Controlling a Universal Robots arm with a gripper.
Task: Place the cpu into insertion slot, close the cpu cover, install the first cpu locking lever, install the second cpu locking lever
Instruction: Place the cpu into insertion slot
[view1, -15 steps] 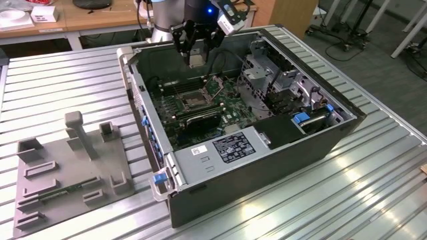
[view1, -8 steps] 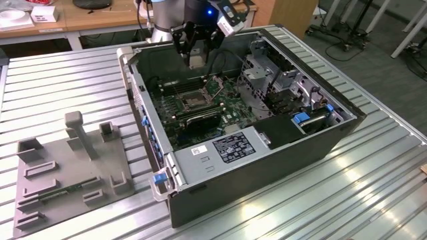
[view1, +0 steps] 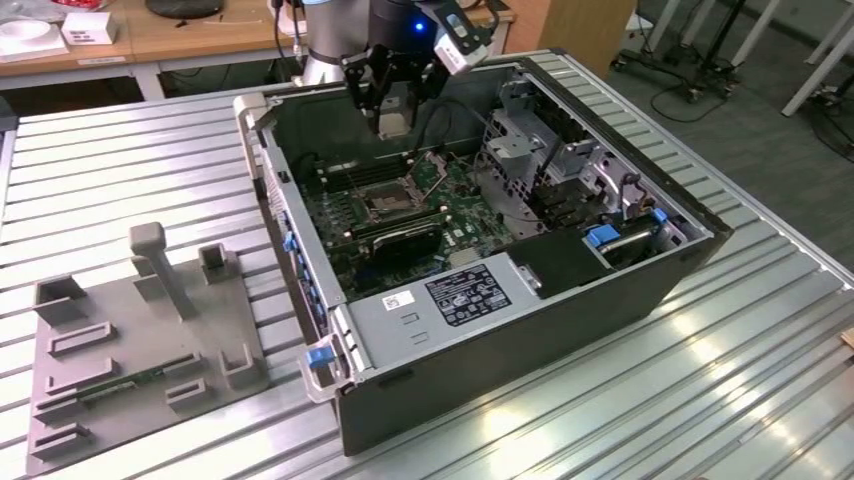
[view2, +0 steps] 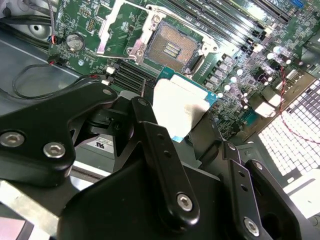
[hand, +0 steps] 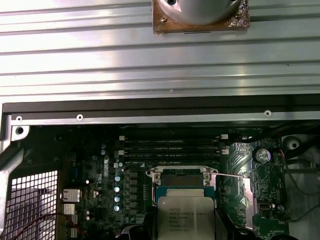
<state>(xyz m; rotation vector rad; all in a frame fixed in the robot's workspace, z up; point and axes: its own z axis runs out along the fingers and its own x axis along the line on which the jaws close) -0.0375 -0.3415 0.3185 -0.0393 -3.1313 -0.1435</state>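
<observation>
I am holding the small, thin, square cpu (view2: 180, 102) with the flat grey metal face between the two black fingers (view2: 157, 150) of my claw (view2: 182, 125), which is closing narrowly on two opposite edges of the chip. In the exterior view I am hanging over the big black computer case (view1: 534, 330), which is lying open side up on the ribbed aluminium surface (view1: 134, 170), and the chip is hovering well above the green motherboard (view1: 461, 225) inside it. The square dark insertion slot (view2: 172, 48) with the silver metal rim is lying bare below and just ahead of my claw, apart from the chip. The thin silver cpu cover (view2: 117, 27) with the square window is sitting swung open beside the slot, clear of it. In the first wrist view the chip in my claw is overlapping the nearer part of the slot.
</observation>
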